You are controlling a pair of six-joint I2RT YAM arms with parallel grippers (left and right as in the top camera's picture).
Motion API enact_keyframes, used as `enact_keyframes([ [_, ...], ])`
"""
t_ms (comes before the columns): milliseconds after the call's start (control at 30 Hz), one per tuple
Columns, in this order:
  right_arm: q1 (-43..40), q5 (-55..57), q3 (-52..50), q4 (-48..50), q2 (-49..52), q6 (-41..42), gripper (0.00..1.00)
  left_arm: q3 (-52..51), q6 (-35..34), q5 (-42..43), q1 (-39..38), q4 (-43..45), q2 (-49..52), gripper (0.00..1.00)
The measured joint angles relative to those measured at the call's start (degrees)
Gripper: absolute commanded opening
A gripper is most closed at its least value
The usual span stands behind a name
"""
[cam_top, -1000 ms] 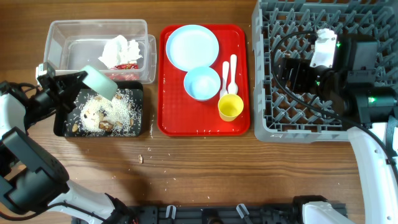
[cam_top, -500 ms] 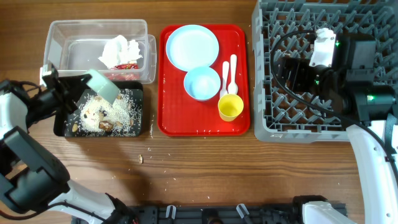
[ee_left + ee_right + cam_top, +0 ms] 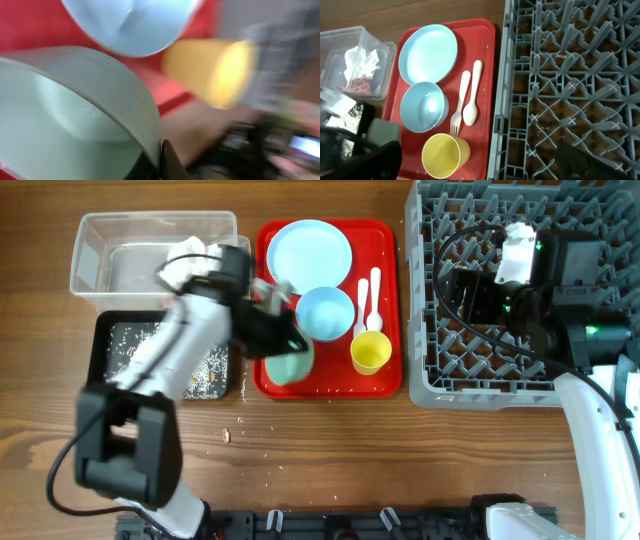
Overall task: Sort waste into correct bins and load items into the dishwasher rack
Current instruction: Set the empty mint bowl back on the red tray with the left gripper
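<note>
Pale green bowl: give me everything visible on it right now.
The pale green bowl is round, smooth and matte, plastic by the look, with a thin rim. The blurred wrist view shows its inside bare. The left gripper holds it at the rim, a dark finger on the edge. It is over the near left corner of the red tray, next to the pale blue bowl. Whether it touches either cannot be told.

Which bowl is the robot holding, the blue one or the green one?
The pale green bowl: the left gripper pinches its rim. The pale blue bowl just sits on the red tray, in no gripper.
</note>
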Motion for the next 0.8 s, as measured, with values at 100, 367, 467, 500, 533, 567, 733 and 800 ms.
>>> enact_keyframes([
  [100,0.00,0.00,0.00,0.00,0.04,0.35,1.00,0.02,-5.70,-15.32,-9.64,0.28,0.15,0.11],
  [367,0.00,-2.40,0.00,0.26,0.04,1.53,1.00,0.44,-9.90,-26.32,-14.95,1.57,2.03,0.47],
  [467,0.11,-5.29,0.00,1.51,0.44,1.73,0.99,2.86,-10.08,-26.32,-13.29,-1.75,2.01,0.48],
  [500,0.33,-6.23,0.00,1.79,0.81,1.90,0.99,4.55,-10.10,-26.27,-12.28,-3.04,1.90,0.49],
  [533,0.70,-6.69,0.00,1.97,1.18,2.10,0.97,5.64,-10.08,-26.29,-11.54,-3.52,1.75,0.50],
  [567,1.36,-7.21,0.00,2.23,1.68,2.29,0.95,7.04,-10.10,-26.29,-10.56,-3.87,1.29,0.52],
  [733,6.86,-7.39,0.00,3.08,5.62,4.13,0.92,10.10,-10.01,-25.81,-7.85,-3.54,-4.52,0.59],
  [800,7.85,-5.77,0.00,3.10,6.34,5.86,0.93,10.21,-8.90,-24.11,-8.39,-1.22,-5.27,0.60],
])
